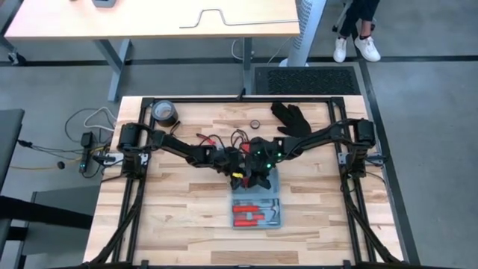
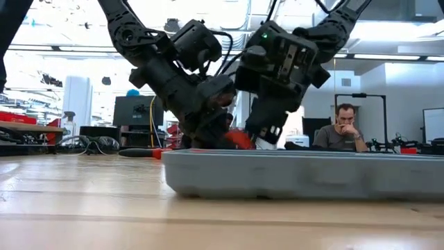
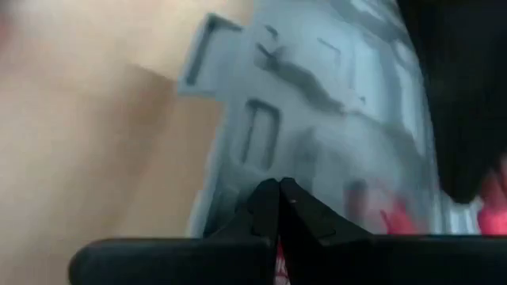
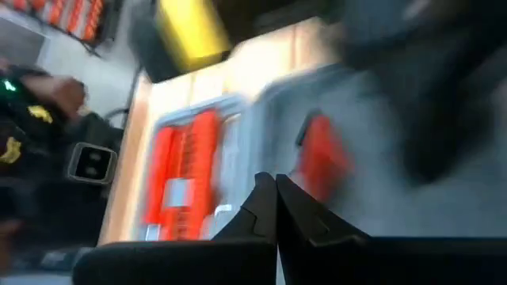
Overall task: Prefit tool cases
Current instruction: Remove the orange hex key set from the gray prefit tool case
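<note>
The blue-grey tool case (image 1: 258, 200) lies open near the table's middle. Its near half (image 1: 258, 214) holds red tools, and its far half (image 1: 263, 179) lies under both grippers. In the low view the case's side wall (image 2: 305, 173) rests flat on the wood. My left gripper (image 3: 279, 198) is shut over the grey moulded recesses (image 3: 261, 131) at the case's left edge. My right gripper (image 4: 275, 194) is shut above the case, with red tools (image 4: 186, 170) beyond it. A red piece (image 2: 239, 139) shows between the two grippers just above the case rim. My left gripper points down at the case's far half. A sliver of red (image 3: 279, 255) shows behind its shut fingertips, but I cannot tell whether it holds that piece or touches the case. My right gripper slants down over the same half, and I cannot tell whether it touches anything.
A black glove (image 1: 293, 118) lies at the far right of the table. A dark tape roll (image 1: 164, 113) is at the far left, with a small ring (image 1: 255, 124) between them. A red-handled tool lies by the left arm. A person (image 2: 343, 128) sits beyond the table.
</note>
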Controlling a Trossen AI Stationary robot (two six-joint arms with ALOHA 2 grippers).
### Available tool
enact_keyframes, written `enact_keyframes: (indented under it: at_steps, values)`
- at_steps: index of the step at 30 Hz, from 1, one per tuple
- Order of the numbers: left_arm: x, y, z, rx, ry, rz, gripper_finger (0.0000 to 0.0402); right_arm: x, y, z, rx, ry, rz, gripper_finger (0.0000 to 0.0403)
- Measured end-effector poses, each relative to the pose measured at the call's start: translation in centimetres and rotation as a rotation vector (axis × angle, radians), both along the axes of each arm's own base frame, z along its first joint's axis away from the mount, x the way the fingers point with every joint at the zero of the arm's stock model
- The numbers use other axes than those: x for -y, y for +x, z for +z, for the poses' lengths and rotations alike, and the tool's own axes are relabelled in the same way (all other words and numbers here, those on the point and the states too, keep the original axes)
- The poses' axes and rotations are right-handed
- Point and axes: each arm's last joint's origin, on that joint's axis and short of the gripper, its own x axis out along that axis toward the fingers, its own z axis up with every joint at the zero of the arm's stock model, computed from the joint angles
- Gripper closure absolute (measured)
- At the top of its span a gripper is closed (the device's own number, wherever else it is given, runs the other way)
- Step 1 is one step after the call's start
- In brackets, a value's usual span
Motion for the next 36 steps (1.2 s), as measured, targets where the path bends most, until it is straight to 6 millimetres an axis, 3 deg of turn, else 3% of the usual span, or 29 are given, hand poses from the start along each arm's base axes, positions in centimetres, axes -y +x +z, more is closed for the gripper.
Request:
enact_keyframes:
  at_steps: [11, 16, 19, 22, 28, 31, 36]
  values:
    - [0.0, 0.0, 0.3, 0.011, -0.005, 0.009, 0.0402, -0.1, -0.2, 0.0, -0.036, -0.025, -0.033, 0.0403]
    - [0.1, -0.4, 2.4, 0.039, 0.012, -0.008, 0.0402, -0.2, -1.4, 2.8, -0.024, -0.132, -0.096, 0.0403]
    - [0.0, -1.3, 3.9, 0.011, 0.028, 0.004, 0.0402, -1.0, -2.5, 5.2, 0.008, -0.24, -0.105, 0.0402]
    - [0.1, -2.3, 6.3, 0.018, 0.042, 0.006, 0.0402, -2.0, -3.3, 6.2, 0.041, -0.354, -0.058, 0.0391]
    - [2.1, -3.8, 11.4, 0.157, 0.07, -0.022, 0.0398, -3.1, -2.6, 4.1, 0.041, -0.473, 0.04, 0.032]
    - [3.7, -4.0, 11.8, 0.175, 0.065, -0.057, 0.0378, -3.0, -2.1, 2.4, 0.03, -0.518, 0.101, 0.028]
    - [6.3, -3.9, 10.6, 0.128, 0.021, -0.081, 0.0317, -2.7, -1.9, 0.8, 0.046, -0.608, 0.227, 0.0217]
